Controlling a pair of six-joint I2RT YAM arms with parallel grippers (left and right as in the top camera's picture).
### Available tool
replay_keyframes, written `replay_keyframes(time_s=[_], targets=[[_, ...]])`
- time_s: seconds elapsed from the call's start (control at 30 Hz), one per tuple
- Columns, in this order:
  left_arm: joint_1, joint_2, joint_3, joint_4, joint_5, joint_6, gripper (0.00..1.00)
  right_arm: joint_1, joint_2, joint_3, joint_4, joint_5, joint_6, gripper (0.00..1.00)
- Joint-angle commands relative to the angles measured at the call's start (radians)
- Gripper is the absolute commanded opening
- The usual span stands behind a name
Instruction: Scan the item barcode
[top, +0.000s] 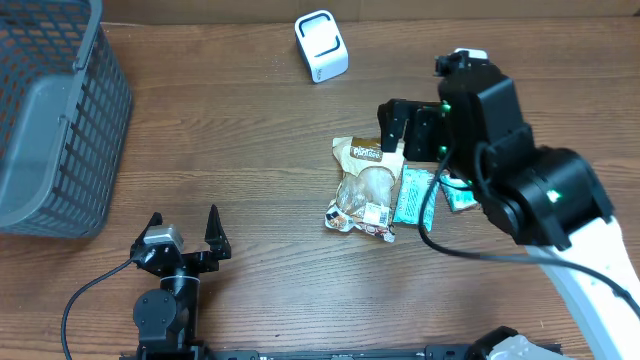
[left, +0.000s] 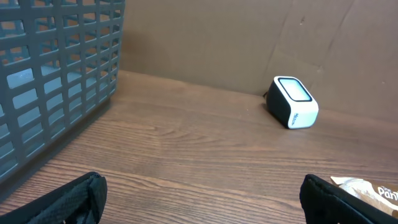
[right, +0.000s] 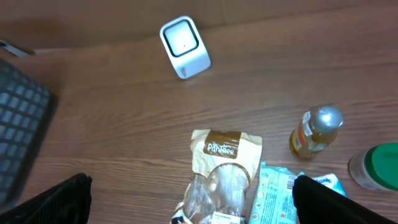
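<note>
Wooden tabletop (top: 250, 150) with one grey basket (top: 50, 110). Judged step: approach. With jaws wide apart and empty, the right gripper (right: 189, 183) hovers over the one snack bag (top: 362, 185); the left gripper (top: 183, 220), equally spread, sits well apart. Next: descend and clamp the bag. Alongside: two teal packets (top: 412, 195), one bottle (right: 316, 130); one scanner (top: 321, 46) ahead.

Black-bodied right arm (top: 500, 150) with white lower link and green lights; small black left arm (top: 165, 305), black cable (top: 85, 288).
</note>
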Motion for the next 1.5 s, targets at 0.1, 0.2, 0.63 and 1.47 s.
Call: replay_keyframes(time_s=[0.1,0.2,0.63,1.47], targets=[[-0.006,-0.012,-0.003,0.002,0.0,0.03,1.0,-0.026,-0.131,0.018,-0.013,0.011,0.004,1.0],[-0.006,-0.012,-0.003,0.002,0.0,0.03,1.0,-0.065,-0.2,0.005,-0.021,0.029,-0.007,1.0],[-0.006,-0.012,-0.003,0.002,0.0,0.03,1.0,-0.333,-0.754,-0.548,0.089,-0.035,0.0,1.0],[-0.006,-0.012,-0.003,0.002,0.0,0.03,1.0,-0.46,-1.305,-1.275,1.202,-0.254,-0.324,1.0]])
